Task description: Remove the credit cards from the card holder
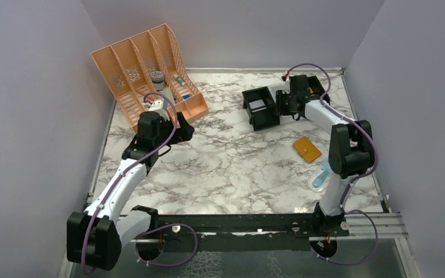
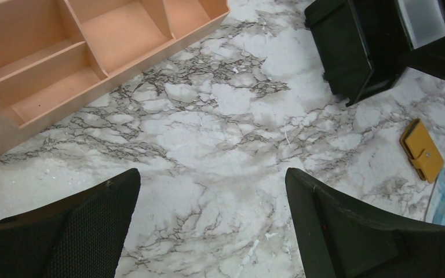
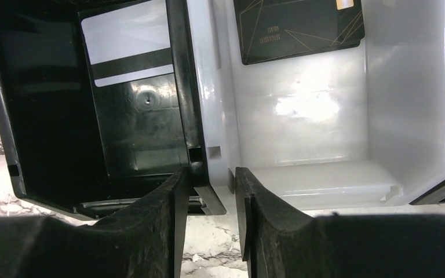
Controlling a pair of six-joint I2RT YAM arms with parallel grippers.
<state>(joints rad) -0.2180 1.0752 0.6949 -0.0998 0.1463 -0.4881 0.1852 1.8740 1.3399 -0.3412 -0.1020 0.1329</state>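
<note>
The closed card holder (image 1: 307,149) lies by the surface's right edge, slanting far-left to near-right, nearward of the right hand (image 3: 211,176), which hangs over the black bin (image 3: 11,145), jaws narrowed, gripping or not I cannot tell.

Soft, even light comes from above, and shadows on the white marble-patterned bench (image 1: 232,168) are weak. Strong glare shines on the floor of the white plastic bin (image 3: 307,107).
</note>
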